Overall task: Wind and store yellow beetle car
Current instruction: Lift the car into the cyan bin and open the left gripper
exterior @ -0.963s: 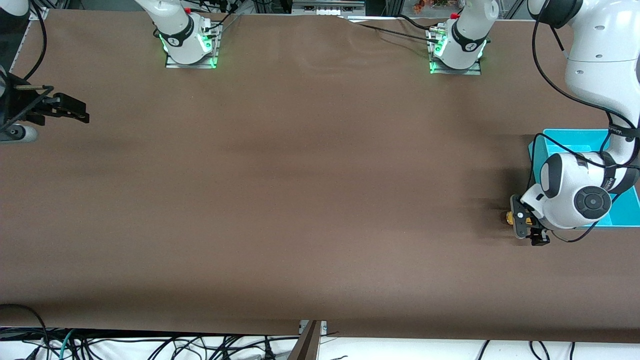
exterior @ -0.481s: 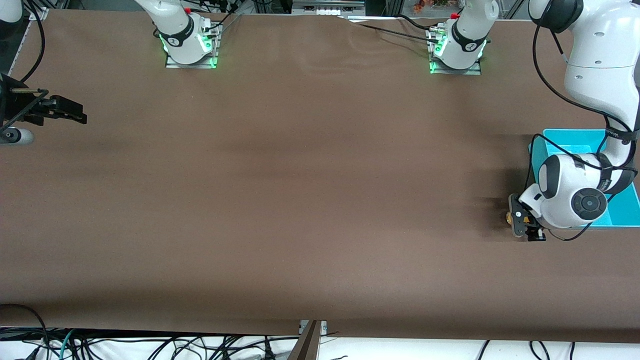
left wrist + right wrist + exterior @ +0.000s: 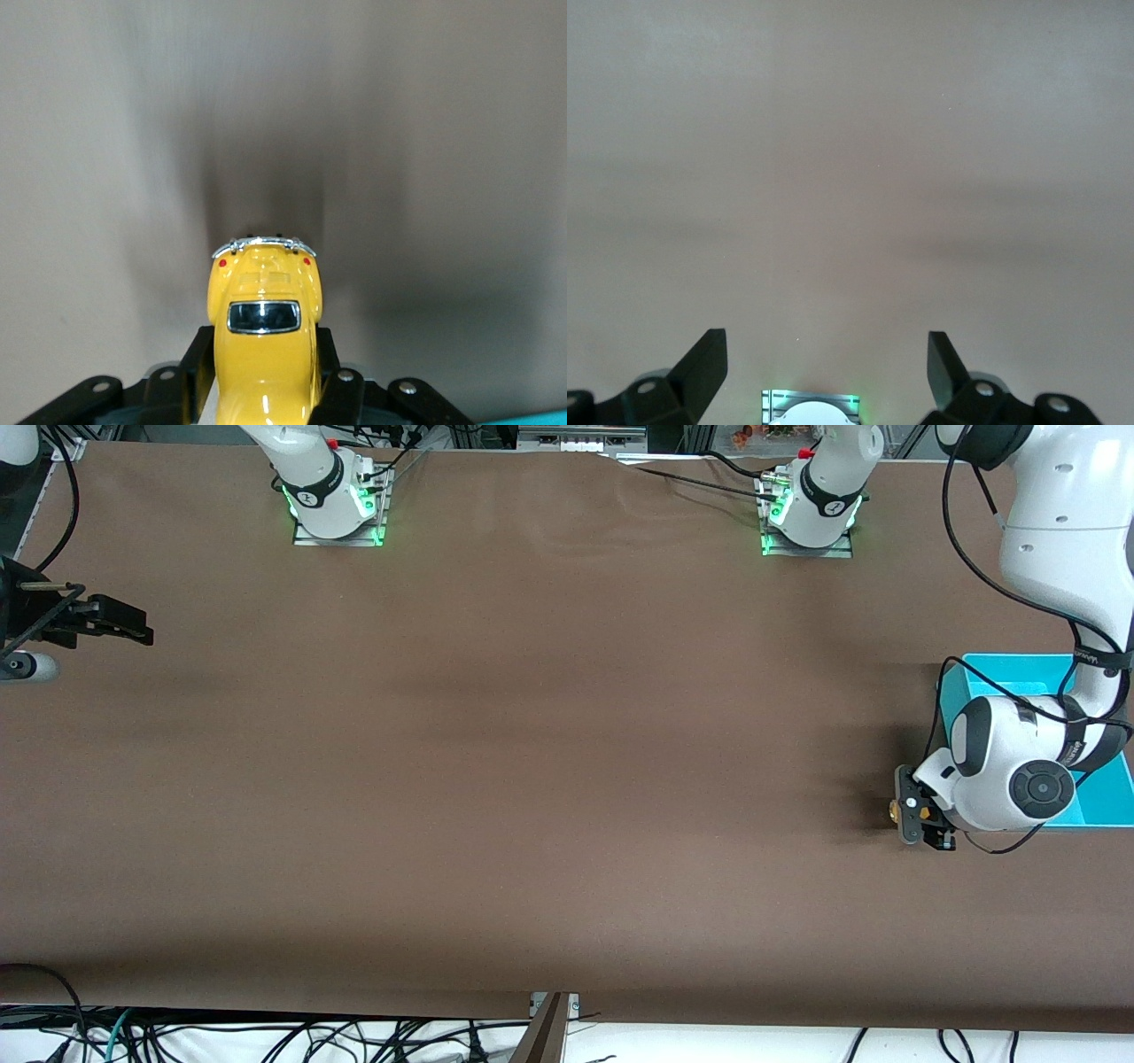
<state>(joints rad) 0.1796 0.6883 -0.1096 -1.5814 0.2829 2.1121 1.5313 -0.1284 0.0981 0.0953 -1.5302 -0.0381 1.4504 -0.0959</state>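
The yellow beetle car (image 3: 264, 341) sits between the black fingers (image 3: 199, 359) of my left gripper (image 3: 264, 354), which is shut on its sides; its dark window and chrome bumper point away from the wrist. From the front only a bit of the yellow beetle car (image 3: 894, 809) shows past my left gripper (image 3: 914, 821), low over the table beside the teal bin (image 3: 1005, 669). I cannot tell whether its wheels touch the table. My right gripper (image 3: 133, 627) waits open at the right arm's end of the table, and my right gripper (image 3: 824, 341) has nothing between its fingers.
The left arm's wrist covers much of the teal bin and hides its inside. Both arm bases (image 3: 337, 509) stand along the table edge farthest from the front camera. Cables hang past the table's near edge.
My left gripper has shut on the yellow car and drifted slightly toward the middle of the table. The right gripper has shifted a little toward its end of the table.
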